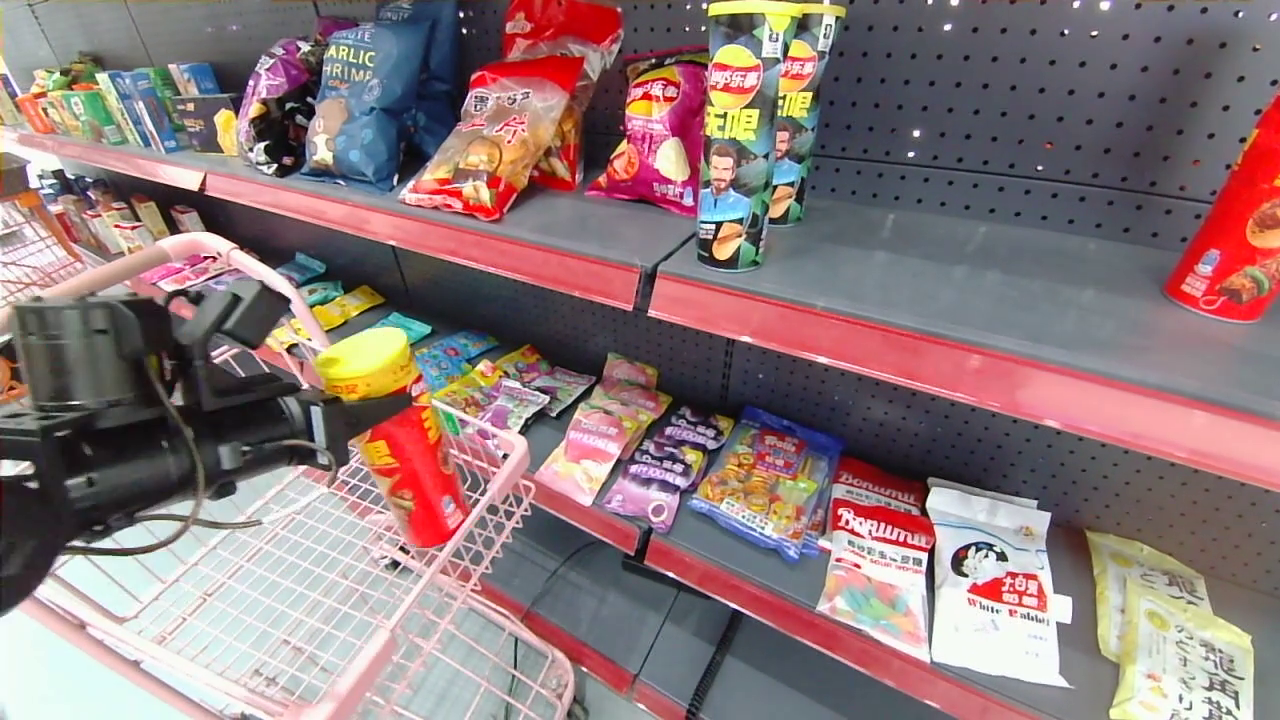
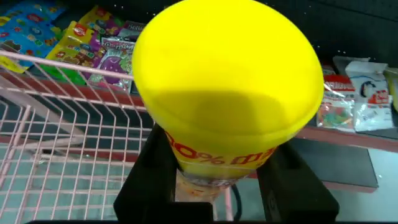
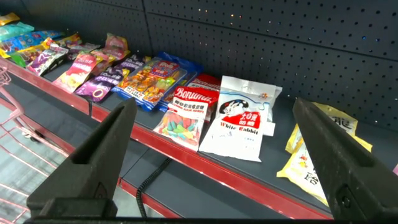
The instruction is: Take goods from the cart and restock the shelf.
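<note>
Head view, lower left of frame: your left gripper (image 1: 385, 420) is clenched on the red, yellow-lidded can (image 1: 420, 490), just inside the pink cart's (image 1: 505, 470) rim. Right wrist view: your right gripper (image 3: 214, 107) is released, jaws wide, facing the lower shelf (image 3: 249, 182) of candy bags (image 3: 186, 115).

Well lit, soft shadows (w/ pegboard (image 1: 1000, 100) glints).
</note>
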{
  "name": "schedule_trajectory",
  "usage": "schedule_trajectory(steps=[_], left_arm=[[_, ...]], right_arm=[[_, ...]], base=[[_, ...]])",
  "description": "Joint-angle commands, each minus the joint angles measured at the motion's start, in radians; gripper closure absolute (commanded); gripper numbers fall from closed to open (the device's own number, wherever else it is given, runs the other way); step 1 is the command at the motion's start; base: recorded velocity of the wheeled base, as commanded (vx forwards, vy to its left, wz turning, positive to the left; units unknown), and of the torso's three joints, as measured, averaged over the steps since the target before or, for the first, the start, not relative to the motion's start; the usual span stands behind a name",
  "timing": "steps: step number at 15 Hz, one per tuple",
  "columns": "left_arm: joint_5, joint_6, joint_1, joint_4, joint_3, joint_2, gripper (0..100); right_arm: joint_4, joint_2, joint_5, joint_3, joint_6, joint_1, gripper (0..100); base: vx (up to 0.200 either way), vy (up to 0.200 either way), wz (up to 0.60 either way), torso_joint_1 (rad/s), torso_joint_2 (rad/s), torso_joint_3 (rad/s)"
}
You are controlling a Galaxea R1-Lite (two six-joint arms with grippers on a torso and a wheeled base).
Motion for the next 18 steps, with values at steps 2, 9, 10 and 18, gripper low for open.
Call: schedule_trajectory(steps=[2,9,10,18], left_arm=[[-0.005,-0.016,0.002,0.466,-0.014,-0.619,100],[0.228,0.004,0.003,0.632,0.042,-0.995,100],[0.253,0.004,0.003,0.632,0.065,-1.021,100],[0.451,0.085,0.002,0.637,0.140,-1.130,100]], right_arm=[[0.000,0.001,0.000,0.000,0.000,0.000,0],[0.000,0.001,0.000,0.000,0.000,0.000,0],[0.000,0.001,0.000,0.000,0.000,0.000,0],[0.000,0.001,0.000,0.000,-0.002,0.000,0]], base=[[0.000,0.000,0.00,0.000,0.00,0.000],[0.000,0.000,0.00,0.025,-0.09,-0.059],[0.000,0.000,0.00,0.139,-0.43,-0.281],[0.000,0.000,0.00,0.198,-0.54,-0.342]])
